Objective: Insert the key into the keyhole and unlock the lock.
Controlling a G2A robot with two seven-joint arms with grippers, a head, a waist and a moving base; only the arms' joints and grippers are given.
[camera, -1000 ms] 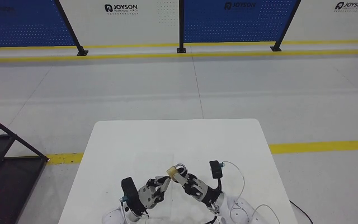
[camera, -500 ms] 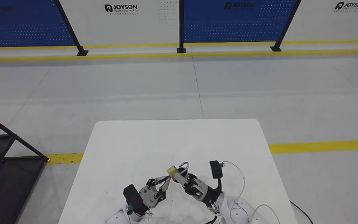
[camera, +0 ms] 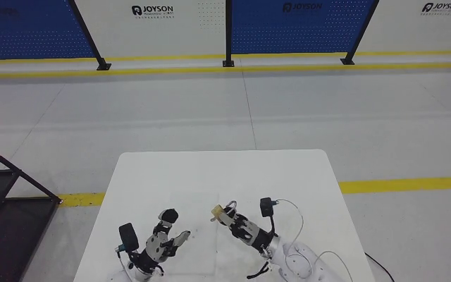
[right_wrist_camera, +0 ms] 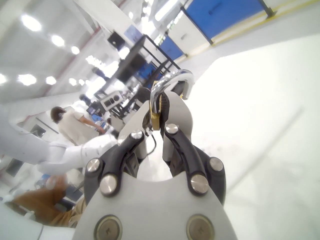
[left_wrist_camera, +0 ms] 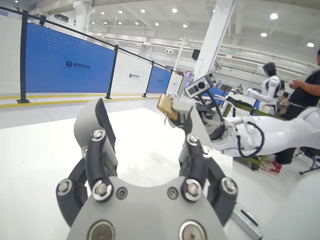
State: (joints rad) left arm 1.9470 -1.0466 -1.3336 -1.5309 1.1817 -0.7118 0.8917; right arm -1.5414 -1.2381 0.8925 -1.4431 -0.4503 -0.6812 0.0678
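My right gripper [camera: 225, 217] is shut on a brass padlock [camera: 218, 211] and holds it above the white table [camera: 211, 173], midway across near the front. In the right wrist view the brass body [right_wrist_camera: 155, 120] sits between the fingers. One end of the silver shackle [right_wrist_camera: 175, 78] hangs free of the body. In the left wrist view the padlock [left_wrist_camera: 167, 106] has a small key [left_wrist_camera: 165, 120] sticking out of its underside. My left gripper [camera: 176, 227] stands open and holds nothing, to the left of the lock and apart from it; it is wide open in its own view [left_wrist_camera: 147, 126].
A thin white cable [camera: 299, 220] loops beside the right arm. The table's front edge lies just behind both arms. A black rack [camera: 21, 190] stands off the table's left side.
My left gripper was up against the padlock; it has let go, opened and drawn back to the left. The right gripper still holds the lock, shifted slightly left.
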